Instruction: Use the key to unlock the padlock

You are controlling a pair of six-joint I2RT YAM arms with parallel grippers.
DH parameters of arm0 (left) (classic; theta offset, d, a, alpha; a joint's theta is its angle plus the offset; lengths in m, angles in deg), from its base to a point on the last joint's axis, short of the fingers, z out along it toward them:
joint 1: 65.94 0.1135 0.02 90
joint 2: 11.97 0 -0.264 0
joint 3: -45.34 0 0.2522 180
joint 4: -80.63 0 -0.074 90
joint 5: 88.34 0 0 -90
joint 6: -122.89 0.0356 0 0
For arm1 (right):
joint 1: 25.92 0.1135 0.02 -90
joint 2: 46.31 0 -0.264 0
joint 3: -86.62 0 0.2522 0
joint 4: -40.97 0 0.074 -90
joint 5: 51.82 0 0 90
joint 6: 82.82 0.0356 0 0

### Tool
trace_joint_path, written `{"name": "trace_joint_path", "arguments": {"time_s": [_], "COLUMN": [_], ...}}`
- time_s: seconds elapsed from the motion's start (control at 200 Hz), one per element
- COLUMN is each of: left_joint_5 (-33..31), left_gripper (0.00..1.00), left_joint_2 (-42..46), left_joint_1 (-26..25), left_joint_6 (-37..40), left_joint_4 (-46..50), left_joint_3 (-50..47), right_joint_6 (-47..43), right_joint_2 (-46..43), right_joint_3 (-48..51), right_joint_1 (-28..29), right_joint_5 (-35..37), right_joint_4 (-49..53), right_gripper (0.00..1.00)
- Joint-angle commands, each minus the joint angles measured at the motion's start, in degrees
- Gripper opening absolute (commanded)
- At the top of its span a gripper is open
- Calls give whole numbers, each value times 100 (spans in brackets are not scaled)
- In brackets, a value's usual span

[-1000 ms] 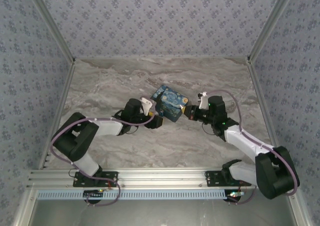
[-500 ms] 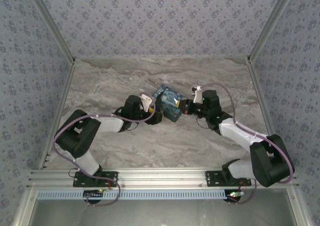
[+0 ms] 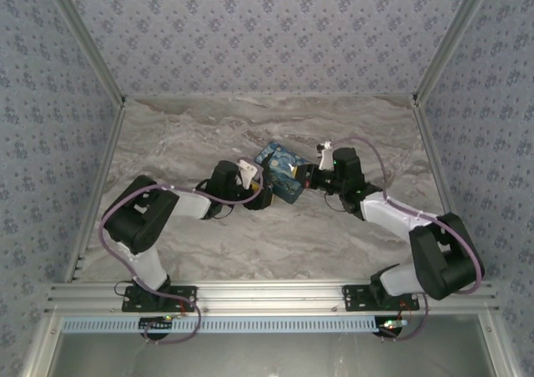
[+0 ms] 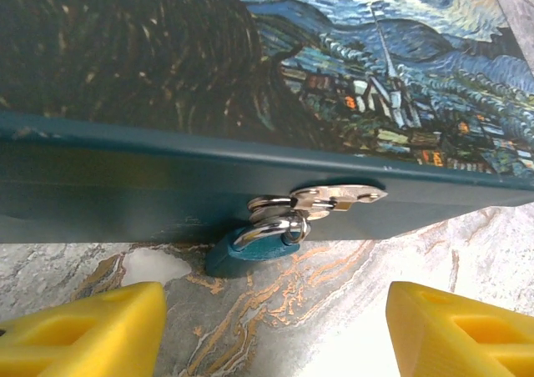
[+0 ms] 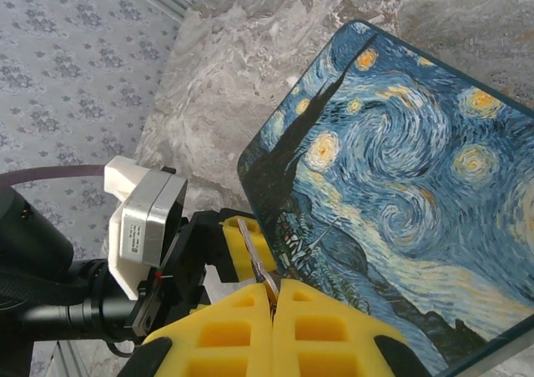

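Items counted: two arms, two grippers, one box, one padlock, one key, one hasp.

Box point(image 3: 284, 170): a flat teal case with a swirling night-sky painting printed on its lid. It lies closed on the marble table point(image 3: 250, 243), between the two grippers.

Padlock point(image 4: 240, 256): it has a teal body and a silver shackle. It hangs from the metal hasp point(image 4: 338, 198) on the box's front wall, with the shackle passing through the hasp. The body sits low and tilted, down at the table surface. Whether the lock is fastened cannot be told.

Left gripper point(image 4: 275, 310): released. Its two yellow fingers point(image 4: 92, 331) stand wide apart with bare table between them. The padlock is just ahead, in line with the gap, and neither finger touches it. From above, this gripper sits at the box's near left side.

Right gripper point(image 5: 274, 298): clenched on the key point(image 5: 254, 256). Its two yellow fingers are pressed together, and one thin metal blade sticks out from the seam between them. The blade is angled toward the box's front edge, where the left gripper sits. Whether the blade tip touches anything cannot be told. From above, this gripper is at the box's right side.
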Motion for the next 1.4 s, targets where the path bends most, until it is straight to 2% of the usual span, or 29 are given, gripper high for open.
{"name": "trace_joint_path", "arguments": {"time_s": [0.0, 0.38, 0.655, 1.214, 1.394], "left_joint_5": [99, 89, 18, -166, -251], "left_gripper": [69, 66, 63, 46, 46], "left_joint_2": [-106, -355, -605, -842, -833], "left_joint_1": [11, 10, 7, -274, -362], "left_joint_6": [37, -4, -30, 117, 179], "left_joint_4": [-265, -390, -488, -341, -222], "left_joint_3": [97, 221, 361, 409, 422], "right_joint_6": [-15, 102, -127, -138, -137], "right_joint_2": [268, 1139, 1076, 1064, 1030], "right_joint_3": [-256, -406, -283, -361, -366], "right_joint_1": [42, 92, 139, 150, 152], "right_joint_5": [0, -146, 68, 85, 80], "right_joint_4": [-204, -72, 340, 399, 425], "right_gripper": [0, 0, 0, 0, 0]}}
